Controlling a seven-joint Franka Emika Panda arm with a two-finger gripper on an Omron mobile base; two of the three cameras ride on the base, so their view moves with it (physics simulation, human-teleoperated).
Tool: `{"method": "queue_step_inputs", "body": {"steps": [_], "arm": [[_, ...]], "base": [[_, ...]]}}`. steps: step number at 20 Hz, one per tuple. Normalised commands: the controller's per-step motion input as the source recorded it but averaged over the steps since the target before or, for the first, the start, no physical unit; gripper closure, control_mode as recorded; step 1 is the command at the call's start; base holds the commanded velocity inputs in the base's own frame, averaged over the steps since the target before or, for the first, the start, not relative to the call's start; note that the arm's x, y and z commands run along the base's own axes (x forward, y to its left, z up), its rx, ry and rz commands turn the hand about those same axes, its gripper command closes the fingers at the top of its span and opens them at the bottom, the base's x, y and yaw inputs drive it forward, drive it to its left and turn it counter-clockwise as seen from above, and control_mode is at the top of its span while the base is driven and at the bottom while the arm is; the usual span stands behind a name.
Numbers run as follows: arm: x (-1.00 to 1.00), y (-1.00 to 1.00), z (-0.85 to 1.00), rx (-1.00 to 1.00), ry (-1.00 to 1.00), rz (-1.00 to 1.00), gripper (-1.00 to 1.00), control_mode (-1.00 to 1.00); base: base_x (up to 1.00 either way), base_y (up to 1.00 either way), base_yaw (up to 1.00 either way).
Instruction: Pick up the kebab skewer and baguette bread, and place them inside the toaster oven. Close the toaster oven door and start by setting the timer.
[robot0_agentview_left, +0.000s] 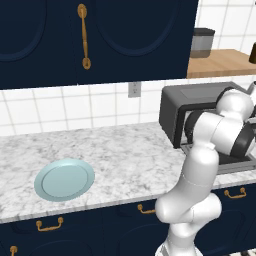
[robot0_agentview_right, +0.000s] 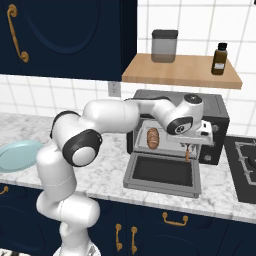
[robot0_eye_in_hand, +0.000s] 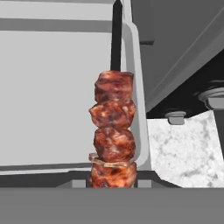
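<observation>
Plate (robot0_agentview_left: 64, 180), pale blue, round and bare, lies at the left on the white marbled counter (robot0_agentview_left: 130, 155). Further right stands the dark grey box-shaped toaster oven (robot0_agentview_right: 210, 117), its glass-paned door (robot0_agentview_right: 162, 172) folded down flat toward the counter edge. The right base view shows the short golden-brown baguette bread (robot0_agentview_right: 153, 138) inside the oven's cavity, at its left, standing roughly upright in the picture; in the left base view the arm covers that spot. Right of the loaf, the gripper (robot0_agentview_right: 187, 146) reaches down before the opening, above the door's right part, with the kebab skewer (robot0_agentview_right: 187, 154) of reddish-brown meat chunks hanging from it. In the hand view the skewer (robot0_eye_in_hand: 113, 131) runs straight out from between the jaws, which are closed on its near end, its long axis along the gripper and its dark tip over the far edge of the light grey tray inside the oven.
</observation>
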Motion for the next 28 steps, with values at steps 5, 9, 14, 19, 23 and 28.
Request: {"method": "queue_step_inputs", "body": {"steps": [5,9,14,19,23,28], "arm": [[0.24,0.07,-0.01,0.00,0.00,0.00,1.00,-1.00],[0.10,0.00,-0.13,0.00,0.00,0.00,1.00,-1.00],[0.00,0.00,-0.23,-0.01,0.00,0.00,1.00,-1.00],[0.10,0.00,-0.06,-0.02,0.00,0.02,1.00,-1.00],[0.15,0.09,0.00,-0.03,0.00,0.04,1.00,-1.00],[0.07,0.14,0.00,-0.03,0.00,0.04,1.00,-1.00]], "base": [[0.00,0.00,0.00],[0.00,0.00,0.00],[0.00,0.00,0.00],[0.00,0.00,0.00],[0.00,0.00,0.00],[0.00,0.00,0.00]]}}
